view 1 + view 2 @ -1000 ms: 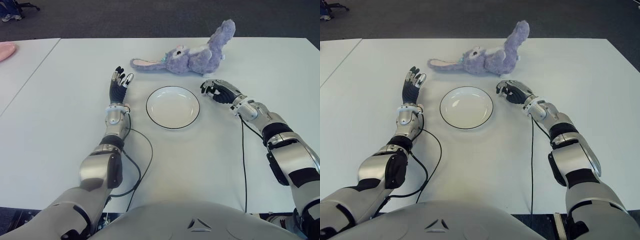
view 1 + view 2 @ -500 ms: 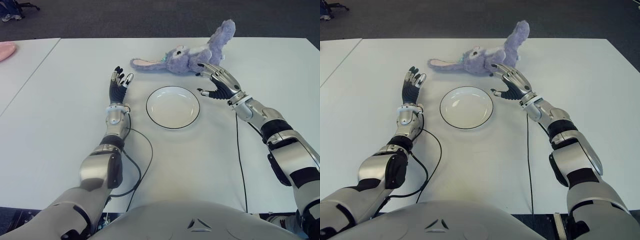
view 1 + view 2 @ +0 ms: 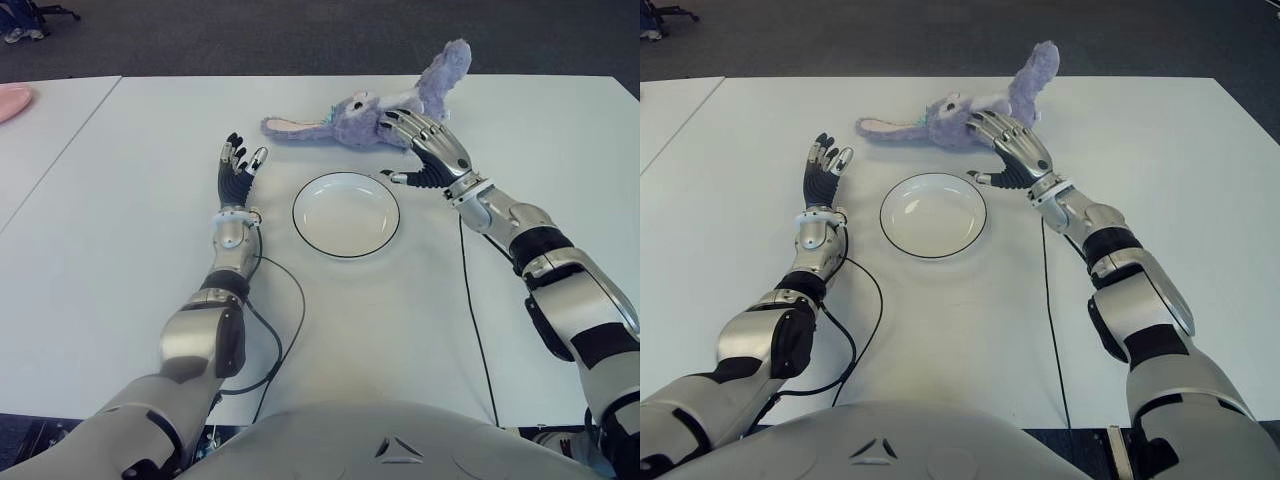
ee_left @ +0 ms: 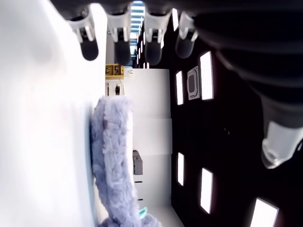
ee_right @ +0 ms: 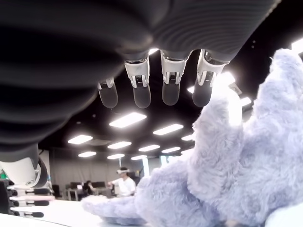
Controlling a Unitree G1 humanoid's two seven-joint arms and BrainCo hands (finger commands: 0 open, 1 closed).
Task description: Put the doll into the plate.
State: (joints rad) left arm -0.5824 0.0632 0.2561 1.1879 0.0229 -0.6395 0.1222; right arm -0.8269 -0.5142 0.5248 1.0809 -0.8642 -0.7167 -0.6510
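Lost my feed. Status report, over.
Right hand open over the plush bunny, no grasp yet. Left hand open, left of the empty plate. Path clear.

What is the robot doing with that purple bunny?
The robot is reaching for the purple plush bunny with its right hand. The fingers are spread open over the bunny's middle and have not closed on it. The bunny lies on its side on the white table, just behind the empty white plate where it should go. The left hand shows open, left of the plate, holding nothing.
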